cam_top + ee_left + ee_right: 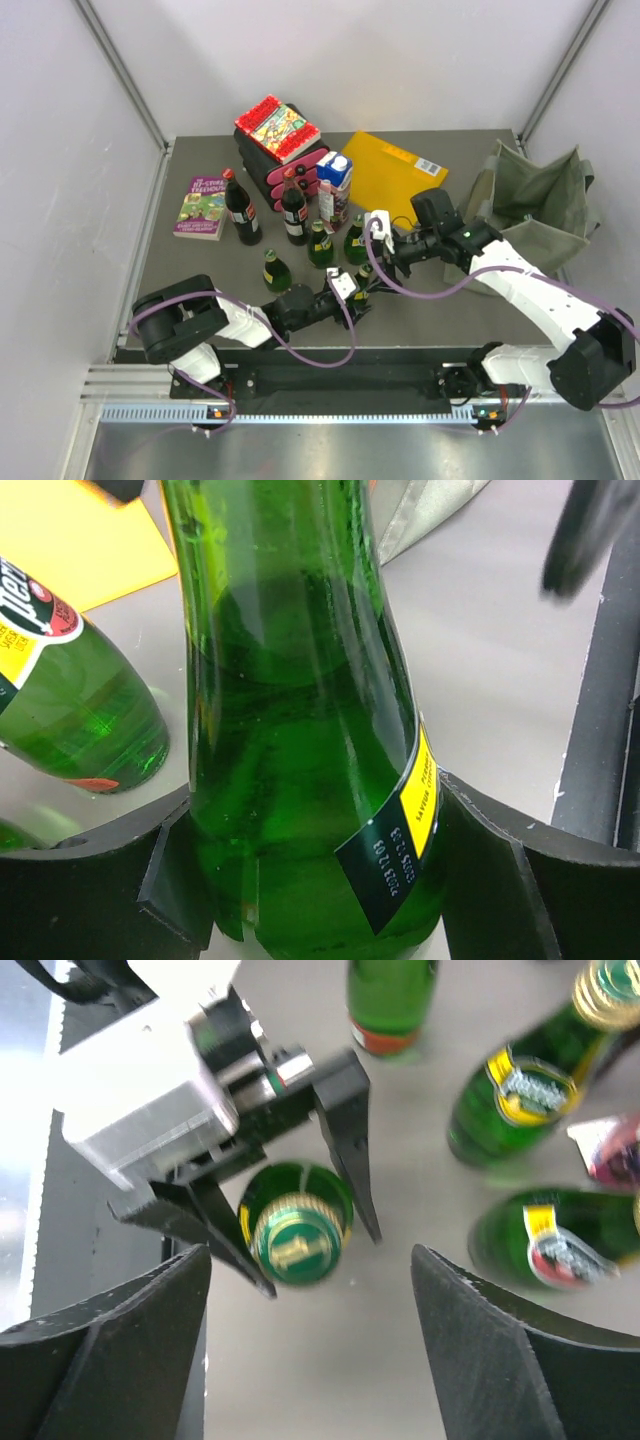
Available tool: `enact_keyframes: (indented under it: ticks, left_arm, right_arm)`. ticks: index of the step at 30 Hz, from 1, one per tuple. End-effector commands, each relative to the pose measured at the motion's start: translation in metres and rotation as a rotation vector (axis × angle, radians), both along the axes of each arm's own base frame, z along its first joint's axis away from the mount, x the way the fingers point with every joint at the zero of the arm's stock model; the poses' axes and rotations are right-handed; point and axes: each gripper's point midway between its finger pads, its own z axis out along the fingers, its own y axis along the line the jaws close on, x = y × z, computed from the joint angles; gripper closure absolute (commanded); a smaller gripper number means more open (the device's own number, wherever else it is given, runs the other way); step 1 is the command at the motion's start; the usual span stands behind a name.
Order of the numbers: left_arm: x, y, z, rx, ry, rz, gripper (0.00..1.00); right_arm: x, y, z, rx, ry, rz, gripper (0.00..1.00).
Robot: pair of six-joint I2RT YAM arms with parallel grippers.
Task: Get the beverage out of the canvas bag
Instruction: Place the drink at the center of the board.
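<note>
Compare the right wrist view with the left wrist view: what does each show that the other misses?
Only the right wrist view: the green bottle from above with its gold cap, the left gripper flanking it with both fingers, and the right gripper open, holding nothing. Only the left wrist view: the bottle's glass body side on, the print on its label, the yellow folder. Both: that bottle upright on the table in the left gripper's grip, other green bottles nearby.
</note>
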Motion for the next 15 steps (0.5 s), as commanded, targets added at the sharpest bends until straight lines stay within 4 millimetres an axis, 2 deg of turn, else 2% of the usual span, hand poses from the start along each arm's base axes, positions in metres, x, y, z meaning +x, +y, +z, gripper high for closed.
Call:
enact_keyframes:
  ticks: [1, 3, 6, 7, 12, 13, 15]
  left_arm:
    - [0.004, -0.013, 0.086, -0.282, -0.134, -0.016, 1.0]
    - [0.004, -0.015, 0.088, -0.287, -0.134, -0.019, 1.0]
    - [0.004, -0.016, 0.088, -0.291, -0.132, -0.023, 1.0]
    - [0.005, -0.016, 0.089, -0.294, -0.136, -0.021, 1.0]
    - [0.004, -0.017, 0.089, -0.294, -0.134, -0.026, 1.0]
    - [0.005, -0.018, 0.088, -0.291, -0.132, -0.026, 1.0]
    - [0.005, -0.018, 0.087, -0.289, -0.126, -0.026, 1.0]
  right_arm:
    - [-0.004, 0.027, 0.033, 0.116, -0.06, 0.104, 0.26]
    - [-0.007, 0.03, 0.032, 0.116, -0.051, 0.117, 0.29]
    - [-0.01, 0.032, 0.03, 0.113, -0.045, 0.132, 0.41]
    - [-0.011, 0.031, 0.029, 0.111, -0.042, 0.136, 0.5]
    - [-0.015, 0.031, 0.028, 0.109, -0.036, 0.146, 0.75]
    - [-0.016, 0.032, 0.029, 0.111, -0.032, 0.149, 0.86]
    - [-0.014, 0.033, 0.034, 0.121, -0.035, 0.135, 0.98]
